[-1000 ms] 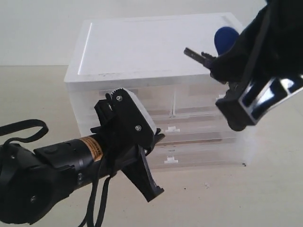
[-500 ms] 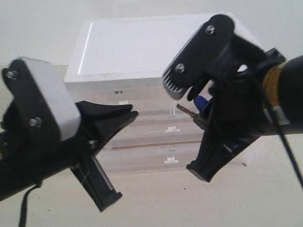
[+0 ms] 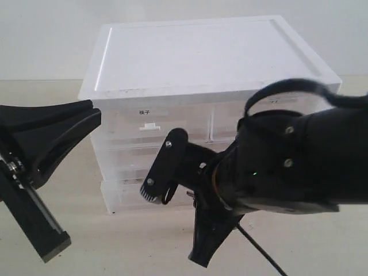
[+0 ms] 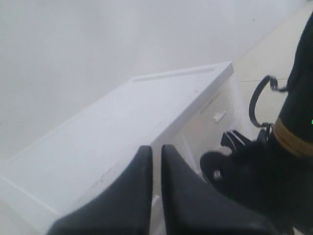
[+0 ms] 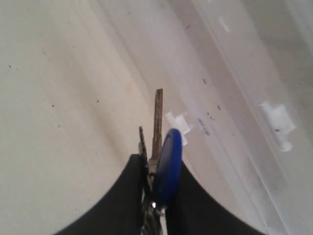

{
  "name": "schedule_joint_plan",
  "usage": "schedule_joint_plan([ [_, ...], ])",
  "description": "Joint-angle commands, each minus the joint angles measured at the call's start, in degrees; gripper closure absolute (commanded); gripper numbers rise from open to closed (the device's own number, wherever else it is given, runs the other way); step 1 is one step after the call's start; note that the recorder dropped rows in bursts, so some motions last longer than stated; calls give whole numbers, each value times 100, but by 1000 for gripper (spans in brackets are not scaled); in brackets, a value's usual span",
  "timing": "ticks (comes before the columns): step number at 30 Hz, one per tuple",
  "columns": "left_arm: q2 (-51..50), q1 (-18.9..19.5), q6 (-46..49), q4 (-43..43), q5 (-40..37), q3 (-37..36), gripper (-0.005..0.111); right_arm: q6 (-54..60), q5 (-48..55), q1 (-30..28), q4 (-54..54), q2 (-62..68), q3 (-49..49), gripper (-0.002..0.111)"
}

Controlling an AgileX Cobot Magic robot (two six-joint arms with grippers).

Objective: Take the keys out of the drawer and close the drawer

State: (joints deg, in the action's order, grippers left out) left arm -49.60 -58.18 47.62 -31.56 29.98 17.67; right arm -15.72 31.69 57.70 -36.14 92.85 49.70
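Observation:
The keys (image 5: pixel 157 128), silver blades beside a round blue fob (image 5: pixel 168 166), are pinched in my right gripper (image 5: pixel 159 169), which is shut on them low over the table in front of the unit. In the exterior view the keys are hidden behind my right gripper (image 3: pixel 201 256). The drawer (image 3: pixel 123 160) is the wide translucent bottom tier; its front juts out slightly past the tiers above and its handle is hidden behind the right arm. At the left, level with the unit's top tier, my left gripper (image 3: pixel 95 112) (image 4: pixel 156 152) is shut on nothing.
The white-topped drawer unit (image 3: pixel 195 52) stands on a beige table (image 3: pixel 69 230). Its top tier has two half-width drawers, one labelled (image 3: pixel 146 118). White tab handles (image 5: pixel 276 122) show on the unit's front. My bulky right arm (image 3: pixel 287 167) covers the unit's lower right.
The right arm has swung down from above the unit to low in front of it, still holding the keys. The left gripper has pulled back to the left, away from the unit's front.

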Motion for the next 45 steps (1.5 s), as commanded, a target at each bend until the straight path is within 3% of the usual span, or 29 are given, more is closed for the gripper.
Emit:
schedule_joint_plan([
  [1, 54, -14, 6, -95, 35, -38, 102, -100, -31, -1, -509, 407, -5, 109],
  [4, 54, -14, 6, -95, 24, -38, 102, -428, -165, -1, -948, 439, -5, 105],
  [6, 54, -14, 6, -95, -6, -38, 102, -795, -24, -1, -1290, 439, 69, 89],
  [7, 54, -14, 6, -95, -49, -38, 102, -834, 51, -1, -1347, 439, 70, 74],
  [9, 54, -14, 6, -95, -205, -38, 102, -834, 162, -1, -1360, 439, 70, 63],
  [10, 54, -14, 6, -95, -330, -38, 102, -834, 207, -1, -1387, 439, 70, 62],
  [12, -112, -14, 104, -49, -628, -38, 102, -834, 650, 11, -1385, 365, 278, 65],
  [14, -679, -14, 104, -59, -573, -38, 102, -834, 1259, 11, -1319, 142, 632, 75],
  [17, -1853, -14, 104, -59, -456, 85, 102, -846, 1648, 11, -1324, -393, 970, 108],
  [25, -3927, 55, 252, -59, -744, 819, 102, -928, 1537, 11, -1619, -1134, 976, 108],
  [30, -4913, 566, 332, -59, -887, 1404, 102, -966, 1574, 11, -1619, -1426, 976, 108],
  [37, -5651, 1219, 332, -59, -899, 1914, 102, -1030, 1574, 11, -1607, -1624, 976, 108],
  [45, -5802, 1300, 1, -59, -299, 2045, 102, -1042, 1562, 11, -1549, -1638, 976, 108],
])
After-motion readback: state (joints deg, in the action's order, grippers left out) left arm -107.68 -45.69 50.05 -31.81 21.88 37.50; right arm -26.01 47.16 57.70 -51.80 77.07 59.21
